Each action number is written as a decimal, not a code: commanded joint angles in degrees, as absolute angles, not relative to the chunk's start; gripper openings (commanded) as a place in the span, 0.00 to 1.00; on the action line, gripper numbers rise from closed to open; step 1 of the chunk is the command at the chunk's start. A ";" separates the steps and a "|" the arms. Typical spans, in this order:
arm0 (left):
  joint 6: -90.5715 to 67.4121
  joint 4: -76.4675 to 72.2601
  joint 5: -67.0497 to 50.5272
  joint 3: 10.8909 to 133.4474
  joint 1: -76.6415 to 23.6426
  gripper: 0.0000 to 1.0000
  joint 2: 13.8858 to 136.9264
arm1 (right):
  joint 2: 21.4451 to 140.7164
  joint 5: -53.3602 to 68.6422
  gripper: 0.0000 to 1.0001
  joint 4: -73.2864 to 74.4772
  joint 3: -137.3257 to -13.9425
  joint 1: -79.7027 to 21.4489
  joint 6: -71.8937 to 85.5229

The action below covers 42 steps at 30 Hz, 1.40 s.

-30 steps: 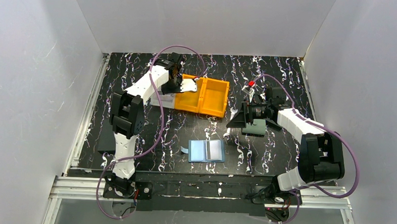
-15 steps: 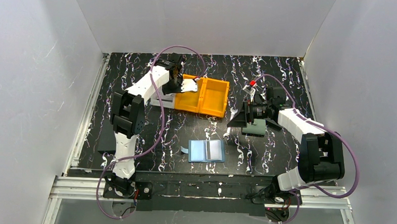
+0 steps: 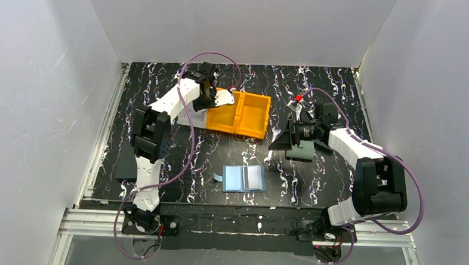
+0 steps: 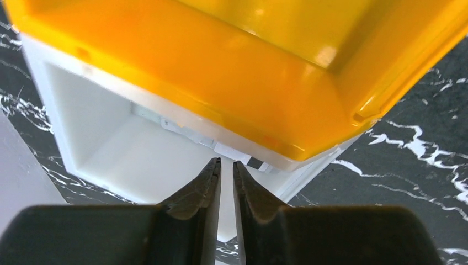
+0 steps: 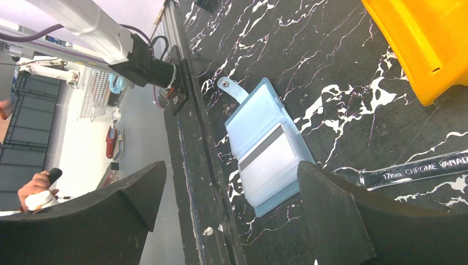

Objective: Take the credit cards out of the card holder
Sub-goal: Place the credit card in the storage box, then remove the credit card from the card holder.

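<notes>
From above, a small blue folding card holder (image 3: 244, 178) lies open on the near side of the orange plastic bin (image 3: 248, 114), with a pale striped credit card (image 3: 254, 177) in its right pocket. Left wrist: the left gripper (image 4: 226, 163) is barely parted and empty at the bin's corner. Right wrist: the right gripper (image 5: 229, 171) is spread wide and empty beside the bin.

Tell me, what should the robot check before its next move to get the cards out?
1. Holder lies open: ok.
2. Holder emptied: not ok, a card sits in one pocket.
3. Right claw open wide: ok.
4. Left claw empty: ok, fingers barely apart, nothing between them.
5. Wrench clear of holder: cannot tell, its end lies very close.
</notes>
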State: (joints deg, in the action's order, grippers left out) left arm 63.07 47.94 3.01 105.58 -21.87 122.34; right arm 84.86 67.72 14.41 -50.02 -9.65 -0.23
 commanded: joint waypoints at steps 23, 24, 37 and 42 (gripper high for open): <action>-48.51 1.42 -25.87 23.76 -18.86 0.98 35.73 | 75.45 66.15 0.97 37.16 -51.68 1.75 -40.83; -50.00 1.40 -27.80 22.82 -18.89 0.98 36.12 | 74.47 65.95 0.97 38.31 -51.06 1.76 -43.06; -49.28 7.38 -5.58 27.00 -44.05 0.98 42.79 | 63.75 62.53 0.98 32.62 -41.79 2.33 -46.27; -49.16 7.34 2.53 29.40 -50.79 0.98 45.82 | 64.34 62.04 0.98 32.59 -41.87 2.81 -46.49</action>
State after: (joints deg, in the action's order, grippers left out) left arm -49.36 6.52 -7.73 25.82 -46.83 44.36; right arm 64.42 62.08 34.52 -41.67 2.26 -45.21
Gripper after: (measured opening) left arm 0.983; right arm 0.981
